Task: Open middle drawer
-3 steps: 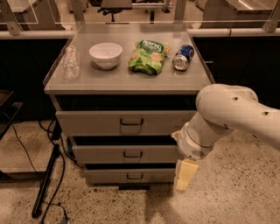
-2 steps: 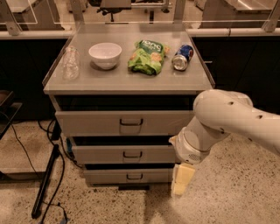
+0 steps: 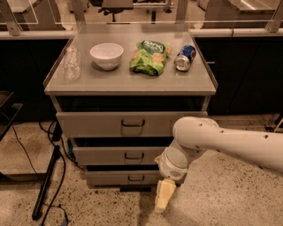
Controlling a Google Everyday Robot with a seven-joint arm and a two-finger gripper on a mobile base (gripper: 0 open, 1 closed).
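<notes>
text: none readable — white print on green bag (image 3: 148, 56) illegible | hand (image 3: 164, 195): low, by bottom drawer (image 3: 116, 177)

This looks like an office-style robot lab: a grey, drawer-fronted desk (image 3: 128, 84) stands on a speckled hard floor (image 3: 221, 194), with an office chair (image 3: 116, 5) and pale counters (image 3: 239, 32) behind it. Black cables (image 3: 22, 145) trail over the floor at the left. The robot's pale hand (image 3: 163, 196) hangs low by the desk's lower right corner.

White arm (image 3: 234, 142) entering from the right edge, bent downward at a rounded elbow joint (image 3: 194, 132), wrist (image 3: 174, 163) beneath, pale yellow gripper (image 3: 164, 194) pointing down at a slant, low at centre of view.
</notes>
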